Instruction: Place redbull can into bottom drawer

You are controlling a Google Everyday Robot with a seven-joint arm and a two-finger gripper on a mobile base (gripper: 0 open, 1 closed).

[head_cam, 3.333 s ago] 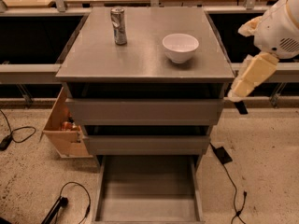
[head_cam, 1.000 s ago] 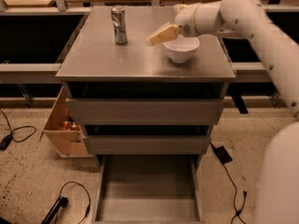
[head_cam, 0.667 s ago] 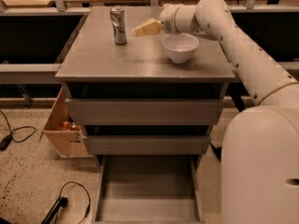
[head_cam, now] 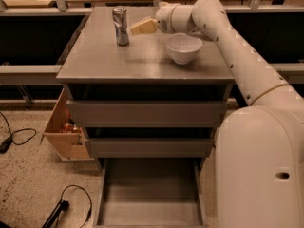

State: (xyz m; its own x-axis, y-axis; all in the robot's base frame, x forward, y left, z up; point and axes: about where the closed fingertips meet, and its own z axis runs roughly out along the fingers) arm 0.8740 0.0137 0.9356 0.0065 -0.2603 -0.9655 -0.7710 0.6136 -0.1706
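Note:
The redbull can [head_cam: 120,26] stands upright on the back left of the grey cabinet top [head_cam: 137,61]. My gripper [head_cam: 137,28] reaches across the top from the right and its tan fingers [head_cam: 144,27] point at the can, just to its right, with a small gap. The bottom drawer [head_cam: 150,194] is pulled out at the foot of the cabinet and its grey floor is bare. The two drawers above it are shut.
A white bowl [head_cam: 183,47] sits on the cabinet top right of the can, under my arm. A tan wooden box [head_cam: 64,127] stands left of the cabinet. Black cables [head_cam: 66,203] lie on the speckled floor. My white arm fills the right side.
My gripper came from the right of the cabinet, over the bowl, and moved left until it is close beside the can. The can and bowl have not moved.

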